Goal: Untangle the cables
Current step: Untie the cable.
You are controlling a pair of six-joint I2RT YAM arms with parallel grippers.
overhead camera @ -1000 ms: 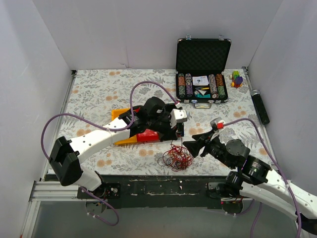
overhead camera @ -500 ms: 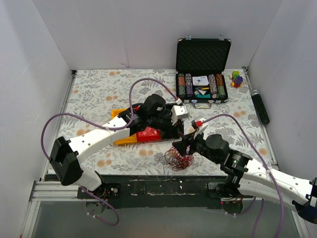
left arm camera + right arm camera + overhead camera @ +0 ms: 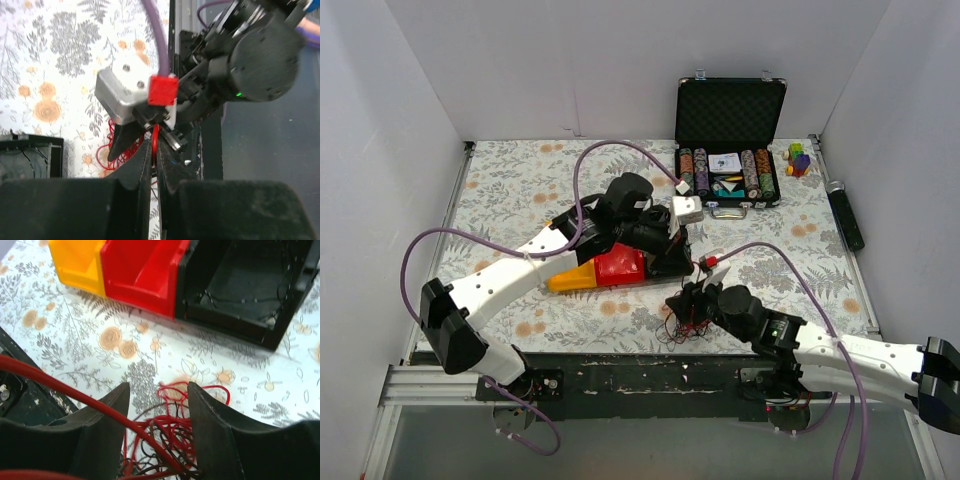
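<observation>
The cables (image 3: 680, 330) are a small tangle of thin red and dark wires near the table's front edge. In the right wrist view the cables (image 3: 172, 432) lie between the fingers of my right gripper (image 3: 159, 400), which stand apart on either side of the tangle. One thicker red strand (image 3: 75, 390) runs taut across the left finger. My right gripper (image 3: 684, 306) sits low over the tangle. My left gripper (image 3: 155, 150) is shut on a red strand (image 3: 156, 135) just above the right wrist. In the top view the left gripper (image 3: 676, 266) hangs just behind the tangle.
A row of joined bins, yellow (image 3: 570, 279), red (image 3: 620, 267) and black (image 3: 245, 285), lies just behind the tangle. An open poker-chip case (image 3: 730, 150) stands at the back right, with a coloured toy (image 3: 799, 159) beside it. A black cylindrical object (image 3: 846, 216) lies on the right edge.
My right arm has swung left and lowered onto the tangle, its jaws narrowing a little. The left gripper stayed shut on the red strand and drew slightly back.
</observation>
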